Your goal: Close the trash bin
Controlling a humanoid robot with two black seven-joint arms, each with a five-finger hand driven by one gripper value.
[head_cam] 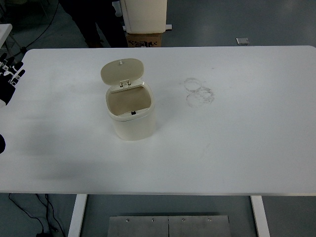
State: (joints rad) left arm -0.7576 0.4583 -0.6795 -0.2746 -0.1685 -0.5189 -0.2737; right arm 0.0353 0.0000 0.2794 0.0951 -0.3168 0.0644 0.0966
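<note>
From the head view I saw the white table (237,148) stretching across nearly the whole picture, its near edge along the bottom. The cream trash bin (132,114) stood upright on it, left of the table's middle and nearer the far edge than the near one. Its lid (122,70) was up, hinged at the back rim and tilted away from me, so I could look down into the brownish inside of the bin. Nothing touched the bin.

My left hand (9,79) showed only at the picture's left edge, over the far left corner of the table and well apart from the bin. I saw black fingers (15,73) with white bands pointing up and to the right, lying loosely side by side, and they had hold of nothing. A dark bit of the left arm (1,143) peeked in lower down on the same edge. My right hand did not show anywhere.

To the right of the bin, well clear of it, I noticed faint grey ring marks (199,92) on the tabletop. Past the far edge stood a cream cabinet (144,16) on a cardboard box (143,40), with a person's dark trouser legs (94,19) just left of it. Under the near edge a grey metal plate (169,226) showed on the floor.
</note>
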